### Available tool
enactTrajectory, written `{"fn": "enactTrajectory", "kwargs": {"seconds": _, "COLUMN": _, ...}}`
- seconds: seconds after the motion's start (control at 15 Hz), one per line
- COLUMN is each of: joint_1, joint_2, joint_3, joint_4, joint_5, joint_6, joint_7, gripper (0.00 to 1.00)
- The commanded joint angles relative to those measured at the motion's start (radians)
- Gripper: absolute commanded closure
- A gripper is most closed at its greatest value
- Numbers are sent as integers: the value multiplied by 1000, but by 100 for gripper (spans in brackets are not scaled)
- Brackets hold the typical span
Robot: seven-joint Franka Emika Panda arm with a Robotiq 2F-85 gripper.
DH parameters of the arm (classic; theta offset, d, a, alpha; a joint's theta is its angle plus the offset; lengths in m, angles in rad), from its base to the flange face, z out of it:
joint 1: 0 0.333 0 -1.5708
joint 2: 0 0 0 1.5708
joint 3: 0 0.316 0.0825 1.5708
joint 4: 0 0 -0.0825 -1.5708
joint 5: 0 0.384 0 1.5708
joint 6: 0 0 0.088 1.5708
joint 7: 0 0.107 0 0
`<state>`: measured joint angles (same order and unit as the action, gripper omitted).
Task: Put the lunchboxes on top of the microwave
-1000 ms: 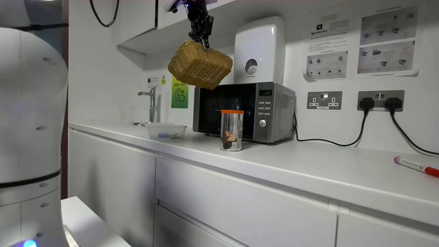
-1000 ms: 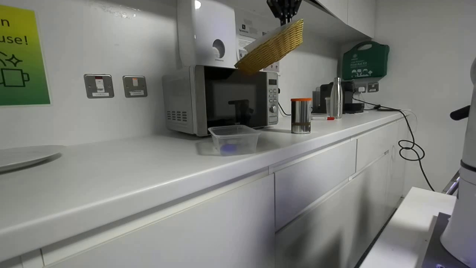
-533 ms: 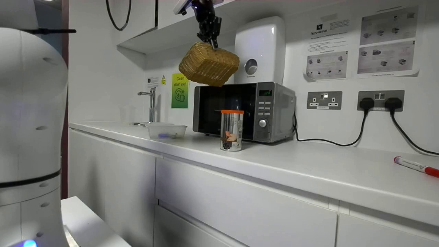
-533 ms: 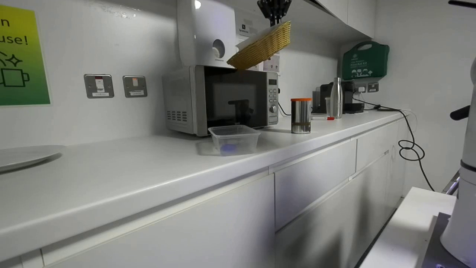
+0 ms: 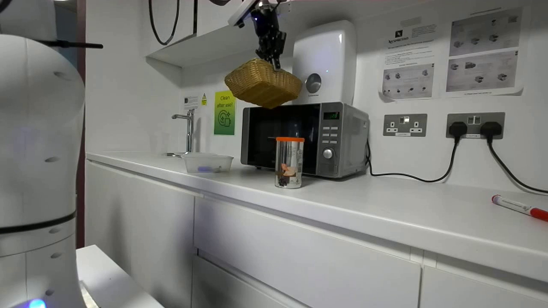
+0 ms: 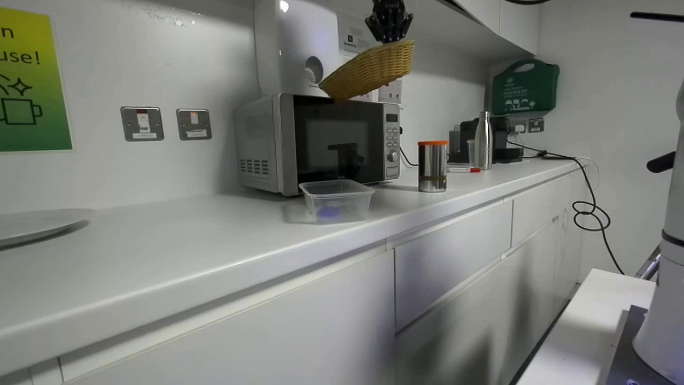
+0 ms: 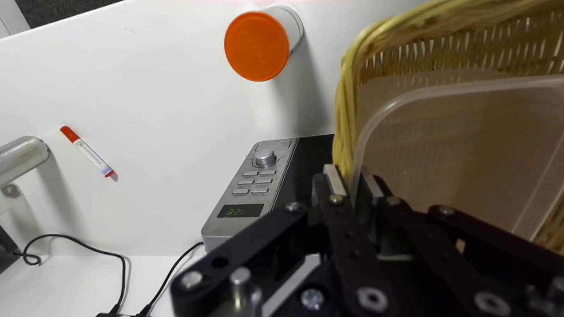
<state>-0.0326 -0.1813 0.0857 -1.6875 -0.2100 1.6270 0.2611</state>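
One tub (image 6: 337,203) stood on my desk (image 6: 187,240) near the microwave (image 6: 318,147), white wall (image 6: 160,176) behind. Nearly closed, my end effector (image 7: 353,180) pinched the basket (image 5: 262,85) by its rim near the microwave's top; since a second ago, the basket had levelled slightly.

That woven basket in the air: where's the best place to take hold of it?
The woven basket is likely best pinched at its rim from above, one of the fingers outside, the other inside, as now. Its rim is slim, its body broad. It hangs tilted with its gripped side higher, so a firm pinch seems wise.
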Motion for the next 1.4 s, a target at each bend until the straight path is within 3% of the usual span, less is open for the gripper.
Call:
{"fn": "enactTrajectory", "kwargs": {"seconds": 0.0, "joint_1": 10, "joint_2": 71, "joint_3": -22, "joint_4": 57, "joint_5": 42, "joint_6": 25, "joint_7": 22, "gripper": 97}}
{"fn": "enactTrajectory", "kwargs": {"seconds": 0.33, "joint_1": 13, "joint_2": 67, "joint_3": -28, "joint_4": 91, "joint_5": 59, "joint_6": 23, "joint_7": 24, "gripper": 97}}
{"fn": "enactTrajectory", "kwargs": {"seconds": 0.53, "joint_1": 2, "joint_2": 79, "joint_3": -25, "joint_4": 147, "joint_5": 74, "joint_6": -51, "joint_7": 178, "gripper": 97}}
{"fn": "enactTrajectory", "kwargs": {"seconds": 0.8, "joint_1": 0, "joint_2": 82, "joint_3": -23, "joint_4": 171, "joint_5": 109, "joint_6": -44, "joint_7": 349, "gripper": 97}}
{"fn": "enactTrajectory", "kwargs": {"seconds": 1.33, "joint_1": 16, "joint_2": 60, "joint_3": -11, "joint_4": 194, "joint_5": 83, "joint_6": -18, "joint_7": 449, "gripper": 97}}
